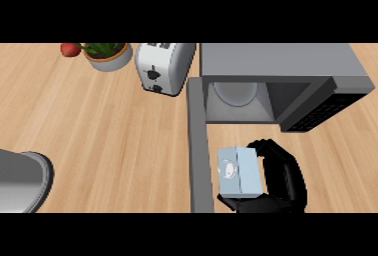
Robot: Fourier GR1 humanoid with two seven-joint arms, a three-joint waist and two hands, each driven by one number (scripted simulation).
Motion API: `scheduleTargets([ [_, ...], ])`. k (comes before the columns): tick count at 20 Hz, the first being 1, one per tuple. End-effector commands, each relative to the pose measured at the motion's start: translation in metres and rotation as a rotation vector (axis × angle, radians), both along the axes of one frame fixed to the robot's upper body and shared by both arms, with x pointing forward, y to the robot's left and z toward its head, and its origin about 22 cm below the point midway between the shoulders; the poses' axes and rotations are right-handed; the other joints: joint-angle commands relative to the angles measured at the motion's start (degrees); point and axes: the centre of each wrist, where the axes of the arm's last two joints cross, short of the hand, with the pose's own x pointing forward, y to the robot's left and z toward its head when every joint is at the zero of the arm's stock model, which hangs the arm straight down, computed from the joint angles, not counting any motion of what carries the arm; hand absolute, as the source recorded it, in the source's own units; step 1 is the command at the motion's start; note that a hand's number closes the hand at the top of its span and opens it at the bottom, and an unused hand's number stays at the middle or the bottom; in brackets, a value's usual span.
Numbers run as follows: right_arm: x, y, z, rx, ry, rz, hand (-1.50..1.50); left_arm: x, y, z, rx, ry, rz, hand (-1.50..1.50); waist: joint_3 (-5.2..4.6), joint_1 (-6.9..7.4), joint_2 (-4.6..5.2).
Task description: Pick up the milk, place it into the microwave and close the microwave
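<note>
Pale blue rectangular milk carton (pixel 240 171) held at the near right of the light wooden counter (pixel 103 135), just short of the open mouth of the grey box-shaped microwave (pixel 284 67). Black right hand (pixel 284 175) wrapped round it — fingers curled over the carton's far right edge, thumb tucked under its near end, palm against its right side. Carton lying lengthways toward the oven, a round printed mark on its upper face.

Microwave cavity open, a pale round turntable plate (pixel 238 94) visible inside. Grey microwave door (pixel 198 145) swung out to the left, running near-ward as a long strip just beside the carton's left side. Dark control panel (pixel 325 111) to the right of the cavity.

Farther left — a white two-slot toaster (pixel 164 66) beside the microwave, then a potted green plant in a pale round pot (pixel 108 54) with a red flower on it. Grey rounded metal object (pixel 22 180) at the near left edge, well apart.
</note>
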Motion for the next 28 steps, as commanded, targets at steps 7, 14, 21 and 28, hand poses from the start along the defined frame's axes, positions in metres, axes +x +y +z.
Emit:
scheduleTargets([
  [7,0.068,0.038,0.036,-0.085,-0.038,-0.143,1.50,0.009,0.017,-0.008,0.020,0.011,0.025,-1.50,0.00,0.39,0.15],
  [14,0.112,0.024,0.002,-0.181,0.067,-0.247,1.50,0.005,0.029,-0.010,0.009,0.019,-0.001,-1.50,0.03,0.61,0.21],
  [21,0.147,0.013,-0.033,-0.197,0.084,-0.264,1.50,0.022,0.022,-0.021,0.013,0.017,-0.010,-1.50,0.06,0.88,0.47],
  [28,0.174,0.005,-0.035,-0.255,-0.007,-0.266,1.50,0.018,0.028,-0.018,0.024,0.031,0.006,-1.50,0.07,1.19,0.52],
])
